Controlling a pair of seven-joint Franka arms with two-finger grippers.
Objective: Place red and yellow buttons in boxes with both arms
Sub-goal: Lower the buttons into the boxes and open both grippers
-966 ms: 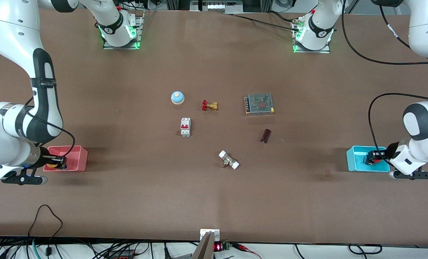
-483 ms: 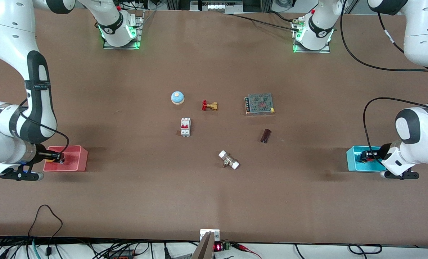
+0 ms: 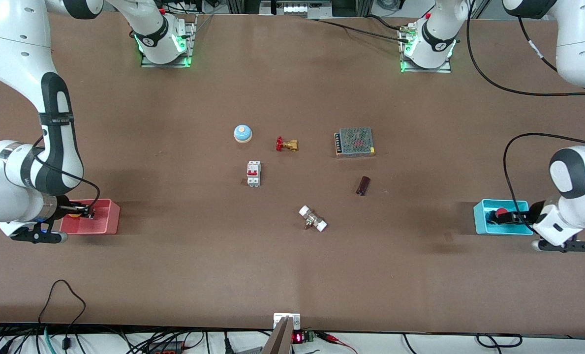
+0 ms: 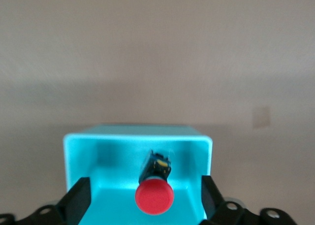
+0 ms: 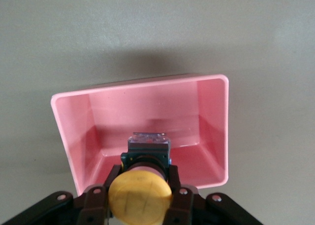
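The red button lies on its side in the cyan box at the left arm's end of the table. My left gripper is open over that box; in the left wrist view its fingers stand wide apart on either side of the red button, clear of it, inside the cyan box. My right gripper is shut on the yellow button over the pink box. The right wrist view shows the yellow button clamped in the right gripper above the pink box.
In the middle of the table are a blue-and-white bell, a brass valve with a red handle, a metal power supply, a white breaker, a dark cylinder and a white-capped fitting.
My left gripper has opened, let the red button go into the cyan box and drawn back a little. My right gripper has shifted slightly over the pink box, still holding the yellow button.
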